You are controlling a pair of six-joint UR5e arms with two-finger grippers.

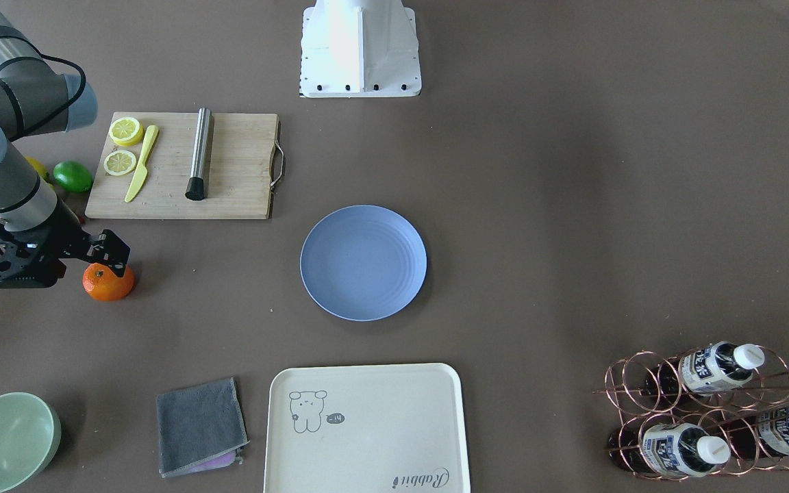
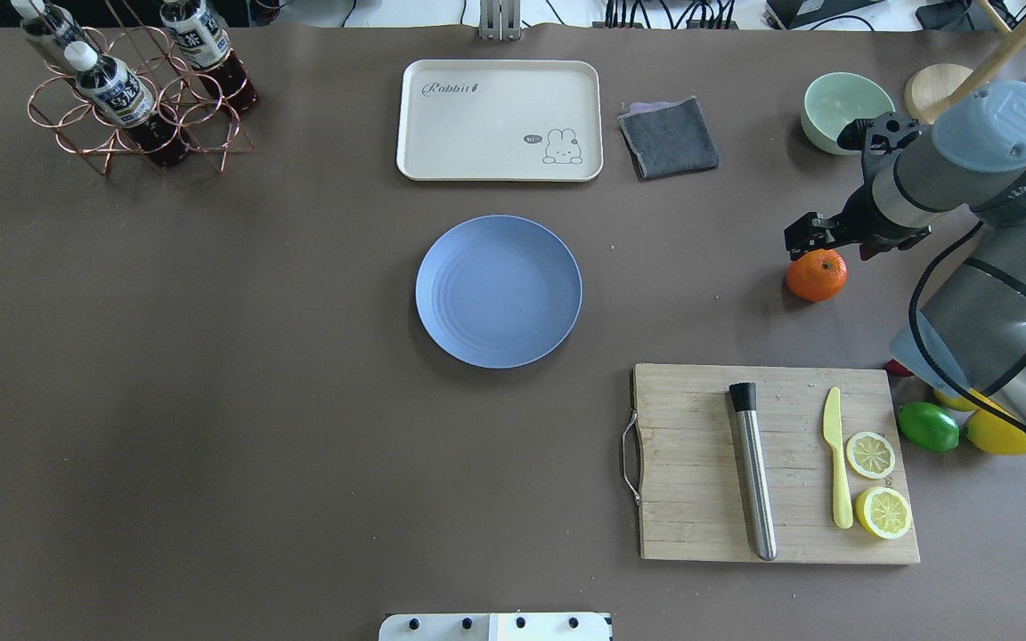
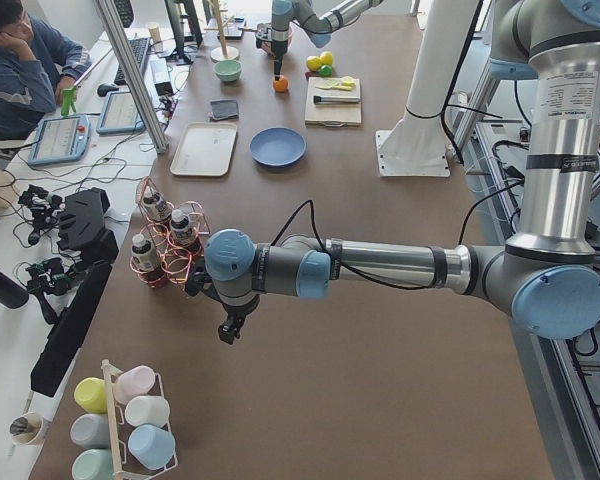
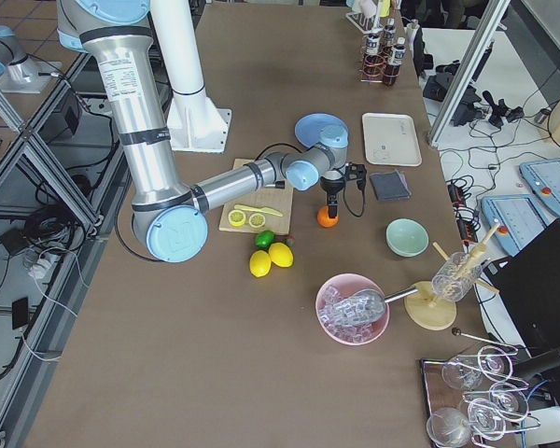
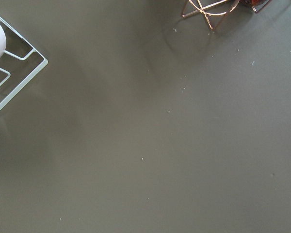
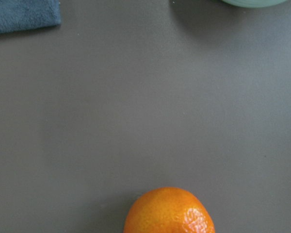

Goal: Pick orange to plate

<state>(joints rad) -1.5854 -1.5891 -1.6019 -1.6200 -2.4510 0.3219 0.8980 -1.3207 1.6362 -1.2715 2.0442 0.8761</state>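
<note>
The orange (image 1: pixel 108 284) lies on the brown table on my right side, well apart from the pale blue plate (image 1: pixel 363 263), which sits bare at the table's middle. My right gripper (image 1: pixel 111 257) hovers just above the orange (image 2: pixel 817 276) and looks open, with nothing held. In the right wrist view the orange (image 6: pixel 169 213) shows at the bottom edge and no fingers appear. My left gripper (image 3: pixel 225 335) hangs low over the table near the bottle rack, far from both; whether it is open or shut I cannot tell.
A cutting board (image 2: pixel 776 463) with lemon halves, a yellow knife and a steel rod lies near the orange. A lime (image 2: pixel 928 426) and lemons sit under my right arm. A green bowl (image 2: pixel 842 109), grey cloth (image 2: pixel 669 136), cream tray (image 2: pixel 500 120) and copper bottle rack (image 2: pixel 134 98) line the far edge.
</note>
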